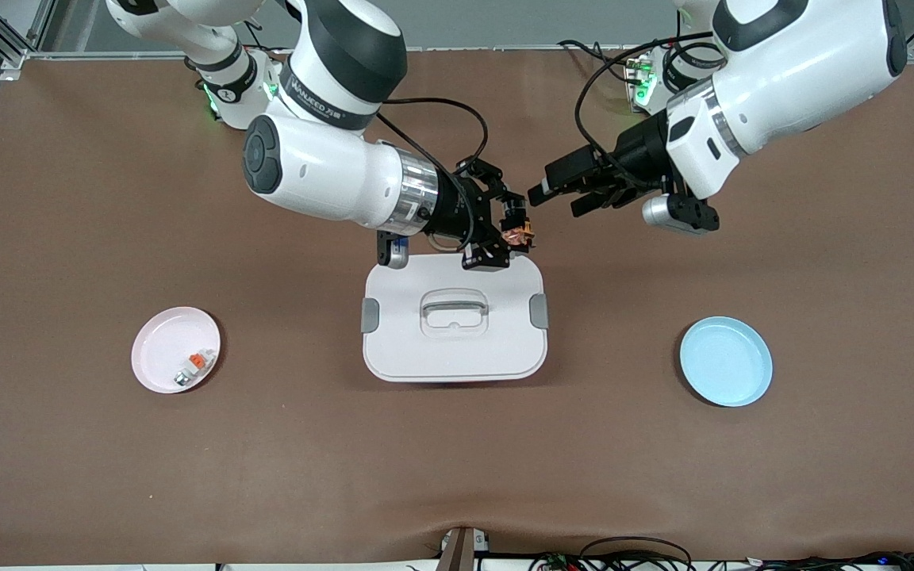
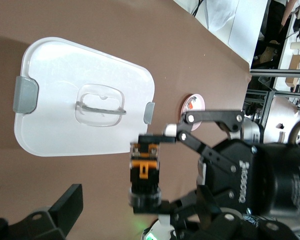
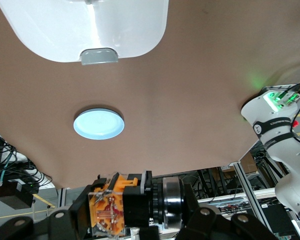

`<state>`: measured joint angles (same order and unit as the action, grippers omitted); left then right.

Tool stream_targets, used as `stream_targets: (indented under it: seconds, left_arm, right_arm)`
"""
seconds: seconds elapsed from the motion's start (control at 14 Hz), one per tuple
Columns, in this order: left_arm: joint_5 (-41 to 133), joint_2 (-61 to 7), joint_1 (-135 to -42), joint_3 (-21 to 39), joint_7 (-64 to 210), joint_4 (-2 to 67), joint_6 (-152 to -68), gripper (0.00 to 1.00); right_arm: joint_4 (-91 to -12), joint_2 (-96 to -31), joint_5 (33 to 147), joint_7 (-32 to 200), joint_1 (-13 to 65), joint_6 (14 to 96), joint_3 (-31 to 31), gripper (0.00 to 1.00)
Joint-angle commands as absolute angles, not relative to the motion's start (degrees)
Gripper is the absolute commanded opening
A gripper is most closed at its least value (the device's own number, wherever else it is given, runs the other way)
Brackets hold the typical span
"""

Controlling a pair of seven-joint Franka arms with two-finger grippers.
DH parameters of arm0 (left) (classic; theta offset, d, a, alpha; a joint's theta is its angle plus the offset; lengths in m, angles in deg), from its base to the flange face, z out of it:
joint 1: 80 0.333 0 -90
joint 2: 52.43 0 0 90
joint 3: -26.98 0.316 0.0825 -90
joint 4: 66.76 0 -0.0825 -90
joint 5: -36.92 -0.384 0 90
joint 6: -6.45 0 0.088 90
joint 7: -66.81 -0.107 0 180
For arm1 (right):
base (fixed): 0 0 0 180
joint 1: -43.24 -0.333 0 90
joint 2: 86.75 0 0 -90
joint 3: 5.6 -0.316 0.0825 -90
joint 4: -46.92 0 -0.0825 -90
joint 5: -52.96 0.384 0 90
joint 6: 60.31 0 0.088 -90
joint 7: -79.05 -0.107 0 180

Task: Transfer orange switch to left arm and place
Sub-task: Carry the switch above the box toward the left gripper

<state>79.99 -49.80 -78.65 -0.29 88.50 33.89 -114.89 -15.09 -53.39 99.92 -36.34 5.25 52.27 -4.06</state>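
Note:
The orange switch is black with an orange body. My right gripper is shut on it and holds it in the air over the edge of the white box that is farthest from the front camera. The right wrist view shows the switch between the right gripper's fingers. My left gripper is open and empty, up in the air beside the switch toward the left arm's end, with a small gap. The left wrist view shows the switch ahead of my left gripper.
A pink plate toward the right arm's end holds a small white-grey piece with an orange tab. A blue plate lies toward the left arm's end and also shows in the right wrist view. The box has grey latches.

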Motion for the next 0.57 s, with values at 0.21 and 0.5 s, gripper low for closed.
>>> stream_targets:
  seconds: [0.21,0.5]
  left_arm:
    - [80.16,-45.31,-79.64,-1.23,88.87,30.8,-118.44,1.0]
    - [80.16,-46.71,-80.35,-1.32,93.0,30.8,-118.35,1.0]
  right_arm:
    - [-9.6,-52.74,101.04,-40.3,5.53,50.97,-4.46,0.0]
    - [-9.59,-52.57,100.95,-40.3,5.45,50.87,-4.46,0.0]
